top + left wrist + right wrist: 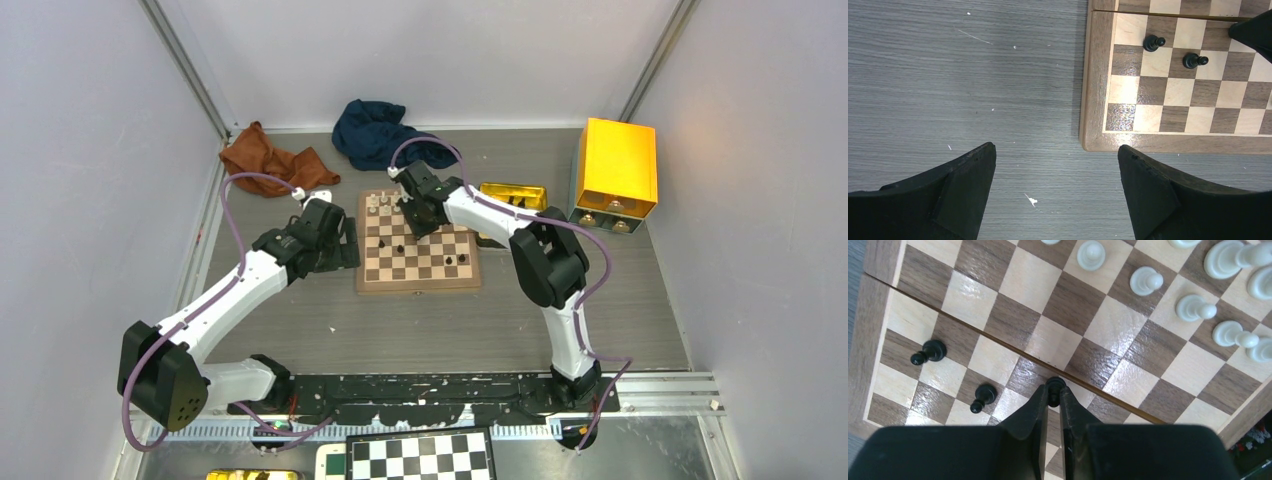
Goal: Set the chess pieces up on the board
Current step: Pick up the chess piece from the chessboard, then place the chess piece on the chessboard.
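Right tool (1054, 399), jaws nearly together, pinches a black chess piece (1055, 385) at the board (1013, 322)'s middle seam. Two other black pieces (933, 350) stand near the board's edge. Left tool (1057, 150) hangs wide open, holding nothing, beside the board's corner.

From above and behind the arm bases we see the whole grey wood-grain table (330, 330). Our wrist cameras face down, close over the square light-and-dark-brown wooden chessboard (418, 287), left at its corner, right nearer; all views share it.
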